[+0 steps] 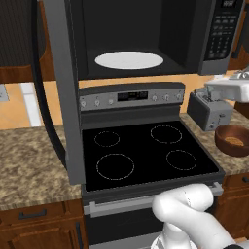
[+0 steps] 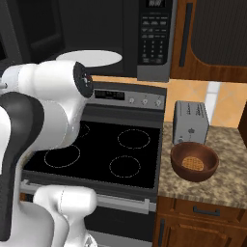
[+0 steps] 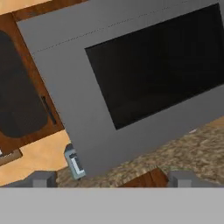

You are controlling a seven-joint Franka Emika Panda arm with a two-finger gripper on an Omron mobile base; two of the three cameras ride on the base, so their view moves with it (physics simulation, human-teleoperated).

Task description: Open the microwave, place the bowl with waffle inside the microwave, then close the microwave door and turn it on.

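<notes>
- The door [image 1: 61, 92] stands swung wide to the left, its inner face [image 3: 131, 74] in front of the hand camera, so judge the opening step done.
- The microwave [image 1: 141, 36] cavity holds the white turntable [image 1: 129, 60] with nothing on it.
- The bowl [image 2: 194, 161] sits on the desk [image 2: 226, 178] right of the stove [image 2: 106, 149], just in front of the toaster [image 2: 190, 123]; whether the two touch, you cannot tell.
- The waffle [image 2: 195, 163] lies flat on the bowl's bottom, well below the rim; the bowl holds nothing else.
- Expect the bowl to be rigid wood, light for its size and not fragile, with a smooth curved wall that may slip under a side squeeze.
- Take it by the rim: one finger inside, one outside, on the side away from the toaster, where there is room to come down.
- Keep it level in transit; the waffle is loose and light and may slide if you tilt.
- The fingers [image 3: 43, 178] are spread wide and hold nothing, with the gripper [image 3: 113, 179] facing the door, well apart from the bowl.
- The carry must rise from the desk to the cavity, so mind its lower lip.
</notes>
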